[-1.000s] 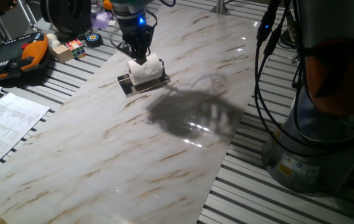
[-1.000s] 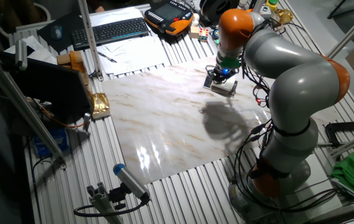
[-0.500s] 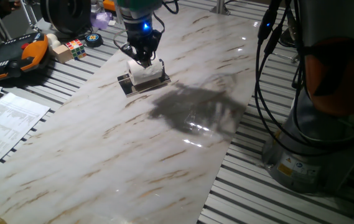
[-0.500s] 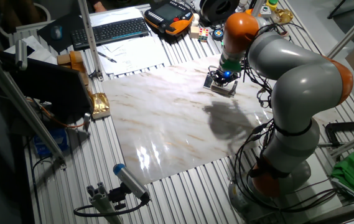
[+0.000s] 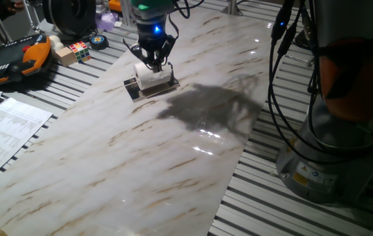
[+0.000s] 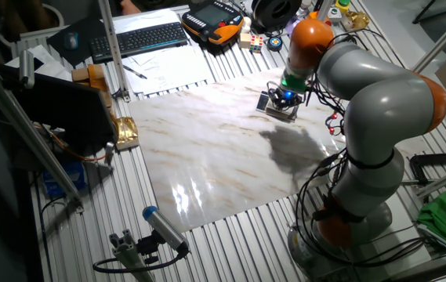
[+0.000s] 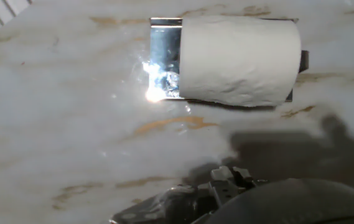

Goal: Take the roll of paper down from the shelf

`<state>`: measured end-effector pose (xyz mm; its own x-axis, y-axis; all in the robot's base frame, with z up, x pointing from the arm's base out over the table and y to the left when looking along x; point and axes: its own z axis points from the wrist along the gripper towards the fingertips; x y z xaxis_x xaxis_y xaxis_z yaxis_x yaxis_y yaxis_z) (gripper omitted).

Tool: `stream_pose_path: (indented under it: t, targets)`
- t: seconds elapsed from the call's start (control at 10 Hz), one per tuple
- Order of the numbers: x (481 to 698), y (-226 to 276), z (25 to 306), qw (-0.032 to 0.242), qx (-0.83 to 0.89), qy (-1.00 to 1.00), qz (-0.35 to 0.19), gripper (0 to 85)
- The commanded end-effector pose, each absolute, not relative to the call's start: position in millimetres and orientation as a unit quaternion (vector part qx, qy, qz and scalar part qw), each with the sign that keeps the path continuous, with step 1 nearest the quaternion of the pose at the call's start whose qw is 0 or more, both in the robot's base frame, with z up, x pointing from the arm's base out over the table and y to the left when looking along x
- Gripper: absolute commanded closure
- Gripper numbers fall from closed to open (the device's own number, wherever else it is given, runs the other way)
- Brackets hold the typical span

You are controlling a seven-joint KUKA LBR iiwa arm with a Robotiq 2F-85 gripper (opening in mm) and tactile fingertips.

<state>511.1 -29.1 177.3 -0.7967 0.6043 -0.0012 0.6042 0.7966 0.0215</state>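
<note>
The white roll of paper (image 5: 153, 79) lies on its side on the low black shelf (image 5: 132, 90) at the far side of the marble board. My gripper (image 5: 153, 64) hangs right over the roll's far top edge, fingers pointing down; how far apart they stand is too small to make out. From the other fixed view the gripper (image 6: 285, 99) covers most of the shelf (image 6: 281, 113). The hand view shows the roll of paper (image 7: 239, 59) resting on the shelf's shiny plate (image 7: 164, 59), with no fingers around it.
A black-and-orange case (image 5: 16, 59), a colour cube (image 5: 78, 50) and small items lie at the back left. Printed sheets (image 5: 2, 131) are at the left edge. The arm's base and cables (image 5: 330, 131) stand on the right. A keyboard (image 6: 136, 39) sits beyond the board.
The gripper has drifted a little to the right and back above the roll. The roll has stayed on the shelf.
</note>
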Motion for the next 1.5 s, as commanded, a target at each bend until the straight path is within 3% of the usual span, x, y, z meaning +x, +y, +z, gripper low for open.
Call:
stream_pose_path:
  t: [0.0,0.6,1.0,1.1,1.4]
  targets:
    - [512,-29,177,0.007,0.453,0.891,0.006,84.3]
    - [513,-33,179,0.014,0.567,0.824,0.005,84.3]
    - [519,-41,183,0.005,0.605,0.796,0.006,84.3]
    - [521,-43,183,-0.008,0.614,0.789,0.016,84.3]
    - [522,-43,183,0.003,0.631,0.776,0.005,84.3]
